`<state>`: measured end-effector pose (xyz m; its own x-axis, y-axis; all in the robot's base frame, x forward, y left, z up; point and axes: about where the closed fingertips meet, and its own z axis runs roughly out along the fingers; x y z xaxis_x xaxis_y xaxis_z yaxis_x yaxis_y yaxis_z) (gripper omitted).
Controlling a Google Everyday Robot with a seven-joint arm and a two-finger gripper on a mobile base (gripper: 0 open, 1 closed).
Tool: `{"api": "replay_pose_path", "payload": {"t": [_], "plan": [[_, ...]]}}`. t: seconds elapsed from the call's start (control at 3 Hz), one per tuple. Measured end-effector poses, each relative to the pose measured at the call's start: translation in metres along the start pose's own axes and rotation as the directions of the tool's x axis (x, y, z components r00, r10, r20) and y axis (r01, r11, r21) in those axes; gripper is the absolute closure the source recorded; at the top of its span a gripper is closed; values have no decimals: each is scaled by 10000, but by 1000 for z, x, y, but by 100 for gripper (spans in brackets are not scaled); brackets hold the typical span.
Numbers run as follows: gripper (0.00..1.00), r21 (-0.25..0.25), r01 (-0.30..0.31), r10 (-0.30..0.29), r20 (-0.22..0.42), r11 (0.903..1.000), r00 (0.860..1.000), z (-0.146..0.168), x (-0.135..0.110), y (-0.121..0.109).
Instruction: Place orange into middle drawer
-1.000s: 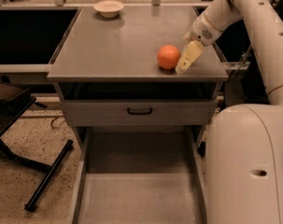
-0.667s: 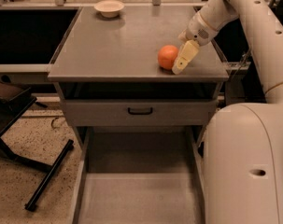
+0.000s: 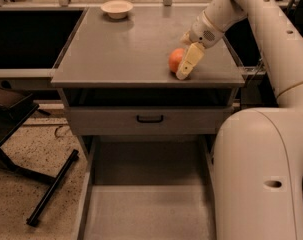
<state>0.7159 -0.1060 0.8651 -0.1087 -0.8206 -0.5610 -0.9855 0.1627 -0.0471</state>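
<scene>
The orange sits on the grey cabinet top near its front right corner. My gripper comes down from the upper right and is right at the orange, its cream-coloured tip in front of the fruit's right side. The middle drawer is pulled out wide open below, a broad shallow grey tray with a bare floor, at the bottom centre of the view. The orange is well above and behind it.
A cream-white bowl stands at the back of the cabinet top. A closed drawer front with a black handle sits under the top. My white base fills the lower right. A black stand's legs lie on the floor at left.
My gripper has moved a little to the left, closer over the orange. The orange has stayed in place on the cabinet top.
</scene>
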Motion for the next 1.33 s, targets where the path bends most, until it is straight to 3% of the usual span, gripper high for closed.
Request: {"api": "replay_pose_path", "payload": {"t": [1.0,1.33], "plan": [[0,-572,124,-122,50,9983,9999,27,-8,8],[19,-299,220,-239,-642,9993,9976,34,-11,6]]}}
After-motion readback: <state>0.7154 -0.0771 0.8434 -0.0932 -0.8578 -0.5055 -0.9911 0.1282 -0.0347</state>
